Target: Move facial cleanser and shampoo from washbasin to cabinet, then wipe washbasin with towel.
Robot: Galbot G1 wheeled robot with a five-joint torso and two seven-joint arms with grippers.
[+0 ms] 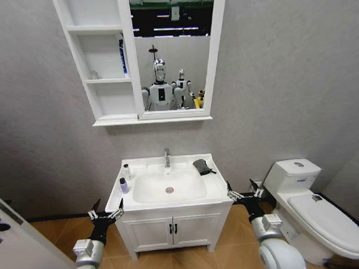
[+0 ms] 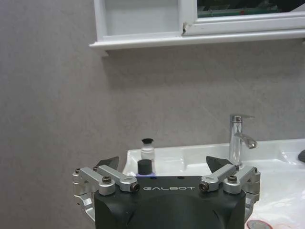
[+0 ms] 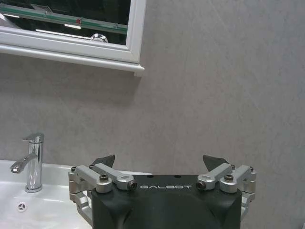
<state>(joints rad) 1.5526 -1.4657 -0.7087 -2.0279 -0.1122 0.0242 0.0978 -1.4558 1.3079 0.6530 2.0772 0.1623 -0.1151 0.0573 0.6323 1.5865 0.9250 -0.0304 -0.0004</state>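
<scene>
Nothing was done yet — two small bottles [image 1: 125,178], probably the cleanser and shampoo, stood on the washbasin [image 1: 217,189] rim's left, the towel [image 1: 202,165] at its back right, the cabinet [image 1: 105,66] above; left gripper [image 1: 105,214] and right gripper [image 1: 244,193] hung spread and empty beside the vanity

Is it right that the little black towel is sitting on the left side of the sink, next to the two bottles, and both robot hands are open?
Not quite. In the head view the towel lies on the right side of the washbasin rim, across the tap from the two bottles. The left gripper and right gripper do have open jaws.
</scene>
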